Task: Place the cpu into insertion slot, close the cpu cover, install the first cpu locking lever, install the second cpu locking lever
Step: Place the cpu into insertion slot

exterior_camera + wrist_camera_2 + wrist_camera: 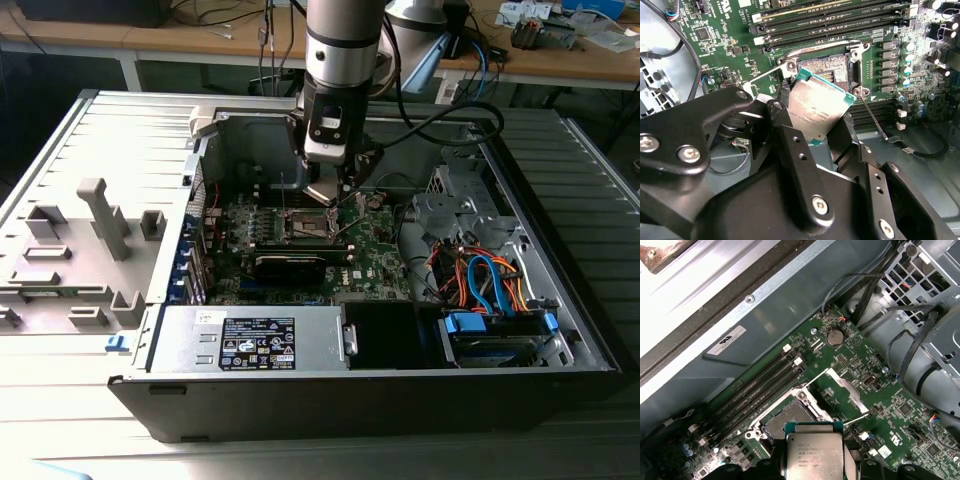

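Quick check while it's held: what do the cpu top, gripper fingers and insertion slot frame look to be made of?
The cpu: top looks like dull grey metal, smudged, over a green board edge. The gripper fingers: matte black, possibly coated metal or hard plastic, and the look leaves it open; they carry screw heads. The insertion slot: silvery metal frame that glints, around a dark centre.

Arm (pixel 343 40) vert., wrist pointing straight down; claw (pixel 815 125) clamped on cpu (pixel 820 102) by two edges.
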